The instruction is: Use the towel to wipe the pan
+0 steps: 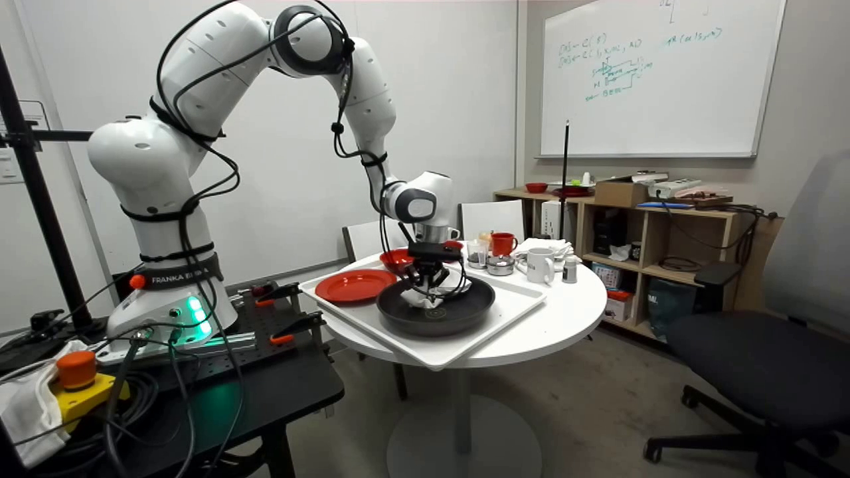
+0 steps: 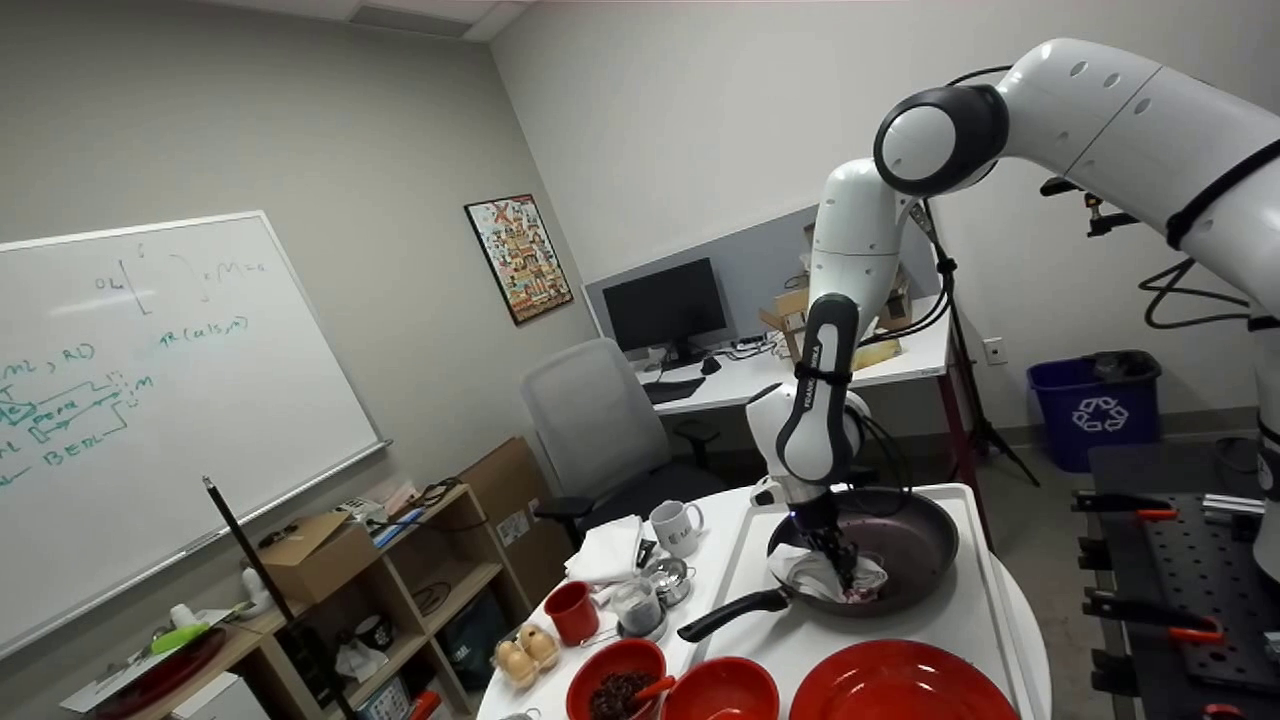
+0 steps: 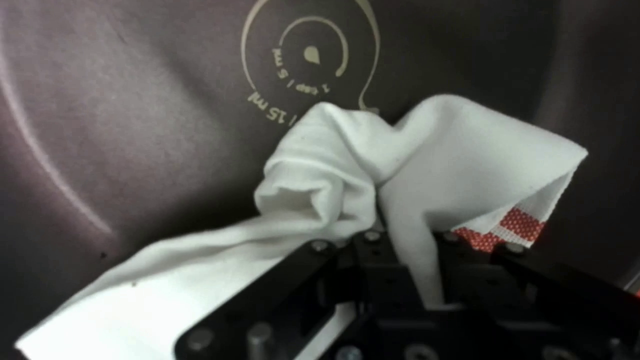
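"White cloth, red woven band at one corner: towel [image 3: 350,165], bunched inside the black frying pan [image 2: 915,560]. Whereabouts in it?"

"Handle side of the floor, by an exterior view, nearest the black handle [image 2: 735,613]. Wrist view has it just beside the pale printed measuring rings [image 3: 311,54], lying over part of the lettering."

"And the gripper [image 3: 411,245]?"

"Pinching the towel. Folds run between the fingers [image 3: 382,272]; loose flaps stick out on both sides, one long, one short and pointed."

"Noted. Small dark speck [image 3: 103,255] on the pan's floor too. Pan stands on what?"

"White tray [image 1: 511,311], which lies on a round white table [image 1: 571,307]. Red plate [image 1: 355,285] on the same tray, just beside the pan."

"Other neighbours?"

"From an exterior view: two red bowls [image 2: 720,690], one with dark contents I can't identify and a red utensil [image 2: 655,688]; red mug [image 2: 573,612]; brown eggs [image 2: 525,655]; white mug [image 2: 677,528]."

"Further off?"

"Whiteboard [image 1: 664,86] on the wall, green handwriting."
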You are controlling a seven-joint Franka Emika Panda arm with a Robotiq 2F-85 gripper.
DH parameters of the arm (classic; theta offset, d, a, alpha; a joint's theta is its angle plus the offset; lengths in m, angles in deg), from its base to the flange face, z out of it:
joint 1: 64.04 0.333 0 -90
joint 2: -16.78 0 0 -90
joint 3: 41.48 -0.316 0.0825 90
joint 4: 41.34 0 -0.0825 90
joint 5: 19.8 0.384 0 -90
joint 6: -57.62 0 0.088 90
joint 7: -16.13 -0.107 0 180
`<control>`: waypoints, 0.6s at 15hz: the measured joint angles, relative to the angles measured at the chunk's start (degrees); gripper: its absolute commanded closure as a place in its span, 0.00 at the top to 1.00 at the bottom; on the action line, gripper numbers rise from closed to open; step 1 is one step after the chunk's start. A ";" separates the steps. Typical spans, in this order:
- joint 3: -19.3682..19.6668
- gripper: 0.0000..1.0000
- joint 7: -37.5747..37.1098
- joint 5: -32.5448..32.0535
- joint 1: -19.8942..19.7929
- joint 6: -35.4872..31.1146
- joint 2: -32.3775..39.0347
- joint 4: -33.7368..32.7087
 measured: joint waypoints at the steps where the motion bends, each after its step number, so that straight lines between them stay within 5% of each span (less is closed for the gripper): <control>1: -0.11 0.04 0.00 0.12 -0.14 -1.13 0.02 0.22; 9: 0.17 0.04 -2.82 0.32 -0.39 -10.78 0.95 0.87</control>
